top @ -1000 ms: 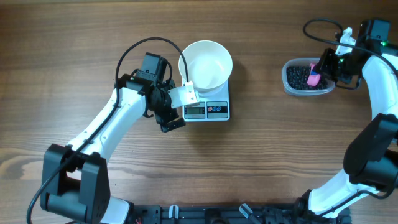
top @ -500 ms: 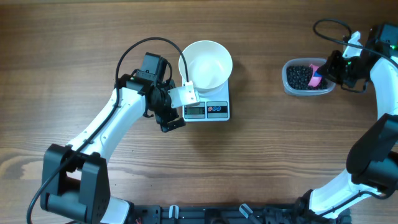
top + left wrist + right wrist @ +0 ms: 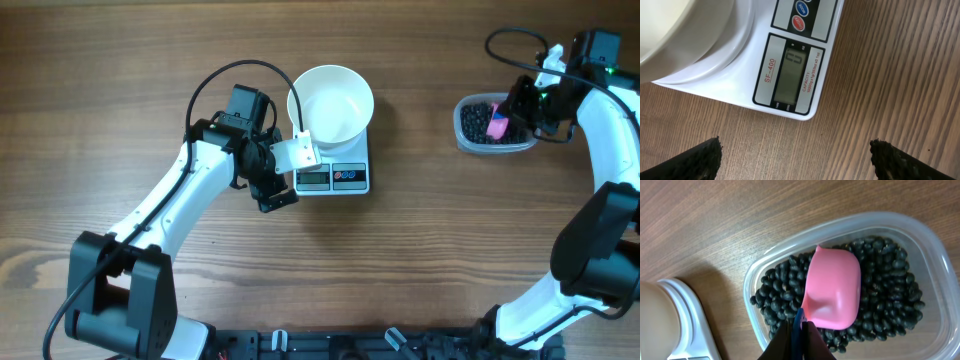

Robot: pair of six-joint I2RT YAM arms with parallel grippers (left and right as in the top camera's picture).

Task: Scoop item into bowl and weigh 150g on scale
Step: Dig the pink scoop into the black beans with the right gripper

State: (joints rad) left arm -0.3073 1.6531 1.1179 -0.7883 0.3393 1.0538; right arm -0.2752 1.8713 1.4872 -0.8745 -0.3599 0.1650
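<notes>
The bowl (image 3: pixel 332 102) sits squarely on the scale (image 3: pixel 335 178), just above the middle of the overhead frame, and it is white and bare inside. Nothing has been weighed out yet. We judge it is placed there so that every scoopful registers as it lands.

The item (image 3: pixel 880 310), a loose heap of small black pellets, lies in a clear plastic tub (image 3: pixel 463 138) at the upper right of the overhead frame, well apart from the scale across bare table (image 3: pixel 420 250).

The right gripper (image 3: pixel 797 335) is clamped on the thin handle of a pink scoop (image 3: pixel 835 295), with its jaws pinched together around it. The scoop is down among the pellets with its rounded back towards the wrist camera, so we cannot tell whether it has taken any up. The low angle suits digging into the heap, so we take this as the loading step.

The left gripper (image 3: pixel 288 175) hovers just left of the scale, jaws spread wide and holding nothing. Its wrist camera looks straight down on the display (image 3: pixel 790 75), which seems the reason for parking it there. From that spot the reading can be watched while the other arm pours.

The next move calls for a level carry across the gap, or pellets will roll off onto the table.
</notes>
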